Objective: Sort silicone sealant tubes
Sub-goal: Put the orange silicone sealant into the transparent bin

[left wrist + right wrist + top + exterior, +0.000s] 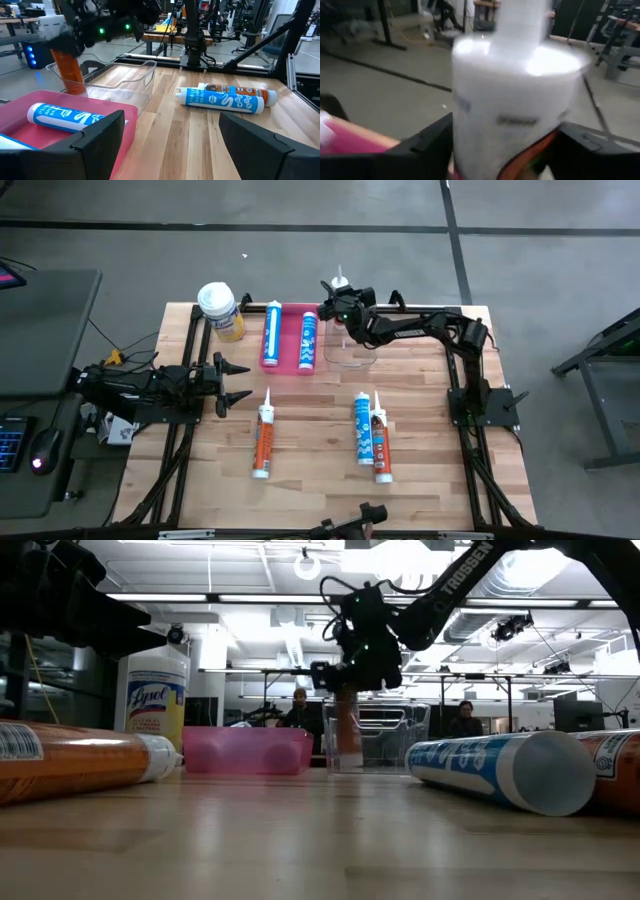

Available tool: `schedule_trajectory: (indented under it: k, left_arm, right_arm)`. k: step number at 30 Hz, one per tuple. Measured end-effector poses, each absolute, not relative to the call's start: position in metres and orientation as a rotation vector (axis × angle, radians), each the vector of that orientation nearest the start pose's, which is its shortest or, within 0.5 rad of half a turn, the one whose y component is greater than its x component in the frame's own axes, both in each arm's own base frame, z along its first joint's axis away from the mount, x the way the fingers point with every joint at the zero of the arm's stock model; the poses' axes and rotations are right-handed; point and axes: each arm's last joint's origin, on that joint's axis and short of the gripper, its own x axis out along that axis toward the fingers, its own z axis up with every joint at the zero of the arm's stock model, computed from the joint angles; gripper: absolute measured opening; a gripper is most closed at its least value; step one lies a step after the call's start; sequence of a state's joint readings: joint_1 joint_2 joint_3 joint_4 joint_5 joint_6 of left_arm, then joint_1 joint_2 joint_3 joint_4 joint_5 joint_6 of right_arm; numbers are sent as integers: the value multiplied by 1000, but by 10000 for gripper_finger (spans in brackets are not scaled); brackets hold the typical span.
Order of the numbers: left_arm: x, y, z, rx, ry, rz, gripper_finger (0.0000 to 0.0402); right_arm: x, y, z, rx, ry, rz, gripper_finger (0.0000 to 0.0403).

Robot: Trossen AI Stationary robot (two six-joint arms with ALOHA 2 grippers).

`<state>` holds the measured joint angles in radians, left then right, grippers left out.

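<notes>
My right gripper (335, 308) is over the clear tray (350, 358) at the far side, letting go of an orange sealant tube (347, 730) that stands nozzle (341, 277) up inside the tray. Two blue tubes (272, 335) (308, 342) lie in the pink tray (290, 365). An orange tube (263, 438) lies on the table's middle. A blue tube (363, 428) and an orange tube (380, 448) lie side by side to its right. My left gripper (243, 381) is open and empty at the table's left, its fingers pointing right. My right gripper is opening around the orange tube's upper body just below the white nozzle end (510, 120), one finger (427, 145) on each side. The fingers come level from the table's right and lie across the tube. The tube stands about upright, its lower end (74, 87) down inside the clear tray.
A squat yellow jar with a white lid (220, 310) stands at the far left, beside the pink tray. Bare wood lies between the trays and the loose tubes. People sit at benches in the room beyond the table.
</notes>
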<state>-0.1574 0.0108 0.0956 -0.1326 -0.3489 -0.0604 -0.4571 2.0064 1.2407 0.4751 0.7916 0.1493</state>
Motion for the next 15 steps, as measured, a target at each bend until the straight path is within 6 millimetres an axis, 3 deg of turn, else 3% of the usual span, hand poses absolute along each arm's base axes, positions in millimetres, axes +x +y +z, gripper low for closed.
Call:
schedule_trajectory:
  k: [4, 15]
  left_arm:
    - [90, -4, 182, -48, 40, 193, 319]
    - [90, -4, 182, -48, 40, 193, 319]
  right_arm:
    - [381, -209, 188, 73, 224, -1272, 313]
    - [384, -202, 191, 28, 239, -1279, 320]
